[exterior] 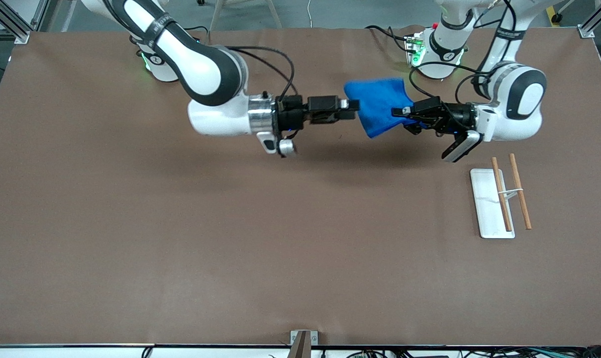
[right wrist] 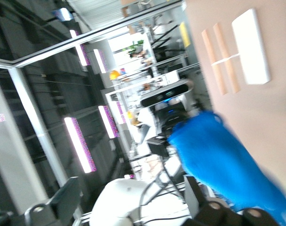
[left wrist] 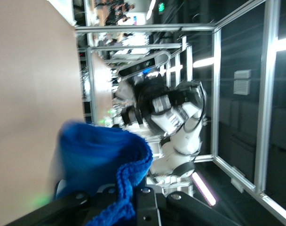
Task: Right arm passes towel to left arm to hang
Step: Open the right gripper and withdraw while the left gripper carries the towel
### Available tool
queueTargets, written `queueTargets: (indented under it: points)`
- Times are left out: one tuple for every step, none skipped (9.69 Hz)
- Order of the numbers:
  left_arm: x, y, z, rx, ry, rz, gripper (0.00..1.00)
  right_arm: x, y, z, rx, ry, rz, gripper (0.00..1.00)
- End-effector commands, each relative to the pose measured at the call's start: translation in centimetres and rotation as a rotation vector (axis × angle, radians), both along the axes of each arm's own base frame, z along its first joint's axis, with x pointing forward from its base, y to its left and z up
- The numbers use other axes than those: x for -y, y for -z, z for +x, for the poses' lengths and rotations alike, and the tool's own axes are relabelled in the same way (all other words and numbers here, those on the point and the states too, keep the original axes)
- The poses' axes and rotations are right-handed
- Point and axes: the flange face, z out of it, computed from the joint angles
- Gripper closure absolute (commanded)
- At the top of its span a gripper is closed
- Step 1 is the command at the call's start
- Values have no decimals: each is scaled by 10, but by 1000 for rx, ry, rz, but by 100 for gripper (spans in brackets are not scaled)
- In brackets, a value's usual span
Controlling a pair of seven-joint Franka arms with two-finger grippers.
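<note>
Aloft, both claws apparently grip the towel (exterior: 377, 107).

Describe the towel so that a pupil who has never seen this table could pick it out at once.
Find the two white arms reaching toward each other above the brown table. Between the right gripper and the left gripper hangs the towel, held by both. It is the only bright blue, soft thing; the white rack has wooden rods.

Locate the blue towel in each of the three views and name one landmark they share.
Front view: the towel hangs over the table between the right gripper and the left gripper.
Left wrist view: it fills the lower part.
Right wrist view: lower corner.
Shared landmark: the brown table.
</note>
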Motion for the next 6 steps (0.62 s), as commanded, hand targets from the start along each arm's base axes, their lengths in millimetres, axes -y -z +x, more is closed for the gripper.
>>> queueTargets:
  points:
    - [-43,8,18,27,74,181,100,53,6,28,84,-69,-288,0]
    - [-67,12,25,41,121,275,100,78,2,37,129,-80,-436,0]
    - [-87,18,31,42,162,356,100,111,8,42,185,-99,-576,0]
    - [-121,29,37,24,192,455,100,153,5,45,229,-95,-697,0]
    - [-155,30,45,21,206,540,100,196,1,47,263,-70,-804,0]
    - [-190,29,52,15,195,606,100,238,8,46,280,-94,-935,0]
